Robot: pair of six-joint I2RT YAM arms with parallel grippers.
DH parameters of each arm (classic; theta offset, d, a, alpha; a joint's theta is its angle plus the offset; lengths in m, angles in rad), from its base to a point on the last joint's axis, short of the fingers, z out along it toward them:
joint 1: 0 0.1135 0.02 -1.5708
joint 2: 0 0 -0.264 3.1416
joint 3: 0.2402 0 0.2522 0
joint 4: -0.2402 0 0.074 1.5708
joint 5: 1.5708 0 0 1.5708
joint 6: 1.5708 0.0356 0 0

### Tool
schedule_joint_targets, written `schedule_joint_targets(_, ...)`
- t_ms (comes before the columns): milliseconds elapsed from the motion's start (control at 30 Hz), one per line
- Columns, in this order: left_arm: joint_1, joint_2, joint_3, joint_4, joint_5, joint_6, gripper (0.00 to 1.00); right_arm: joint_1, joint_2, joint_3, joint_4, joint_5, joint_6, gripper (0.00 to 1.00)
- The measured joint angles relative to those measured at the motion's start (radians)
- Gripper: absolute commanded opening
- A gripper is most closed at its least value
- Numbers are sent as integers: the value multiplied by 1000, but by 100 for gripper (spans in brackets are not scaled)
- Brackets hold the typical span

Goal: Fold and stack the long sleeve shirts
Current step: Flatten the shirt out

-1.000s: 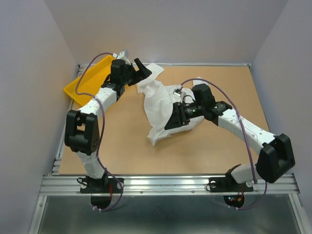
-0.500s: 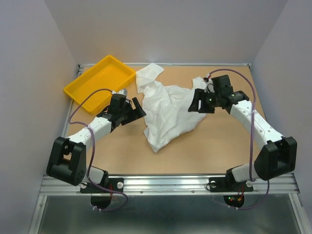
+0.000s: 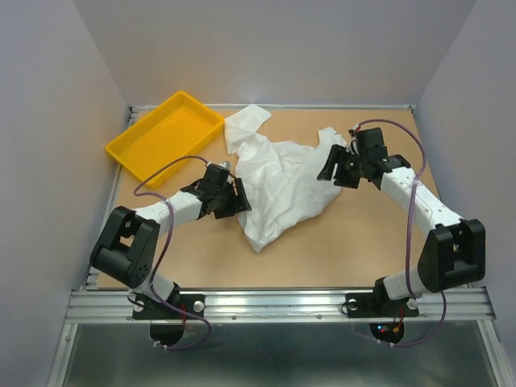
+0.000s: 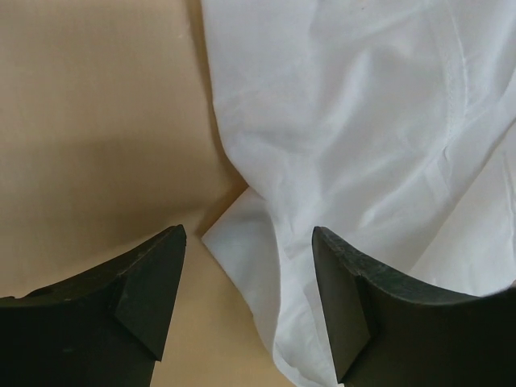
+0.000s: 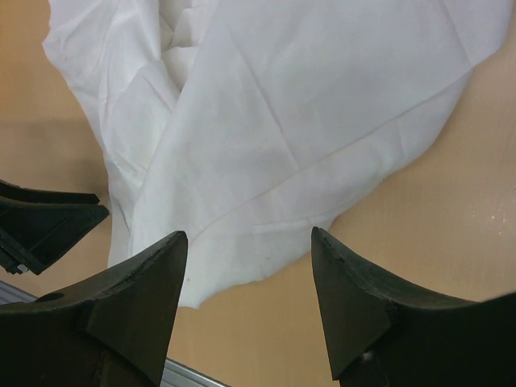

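Observation:
One white long sleeve shirt [image 3: 282, 181] lies crumpled in the middle of the tan table [image 3: 322, 242], with a piece [image 3: 246, 121] reaching toward the back wall. My left gripper [image 3: 239, 201] sits low at the shirt's left edge. In the left wrist view, it [image 4: 250, 298] is open, and a fold of the shirt [image 4: 347, 121] lies between its fingers [image 4: 153, 282], not pinched. My right gripper [image 3: 329, 169] hovers at the shirt's right side. In the right wrist view, it [image 5: 250, 298] is open, with the shirt [image 5: 282, 121] and bare table below.
A yellow tray [image 3: 165, 135] stands at the back left, its inside bare. Grey walls close the table at the back and both sides. A metal rail [image 3: 282, 302] runs along the near edge. The left gripper's fingers [image 5: 48, 222] show at the left of the right wrist view.
My left arm swung from the tray down to the shirt's left edge, and its jaws narrowed a little. My right arm drew back from the shirt's middle to its right side.

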State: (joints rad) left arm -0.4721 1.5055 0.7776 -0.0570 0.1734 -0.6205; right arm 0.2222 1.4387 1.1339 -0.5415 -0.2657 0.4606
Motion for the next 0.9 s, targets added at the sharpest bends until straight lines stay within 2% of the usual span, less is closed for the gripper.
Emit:
schedule_joint_targets(33, -9, 11, 9, -2, -1, 0, 71, 0, 1, -10, 4, 1, 5, 68)
schedule_joint_targets(300, -17, 61, 27, -8, -25, 1, 70, 0, 2, -24, 36, 5, 12, 68)
schedule_joint_targets(433, -17, 37, 16, -5, -37, 33, 70, 0, -1, -40, 45, 5, 11, 68)
schedule_joint_targets(633, -16, -81, -52, 30, -46, 83, 66, 0, -5, -55, 50, -9, 6, 68)
schedule_joint_targets(900, -14, -27, -67, 74, -44, 159, 61, 0, -5, -55, 56, -34, -2, 67)
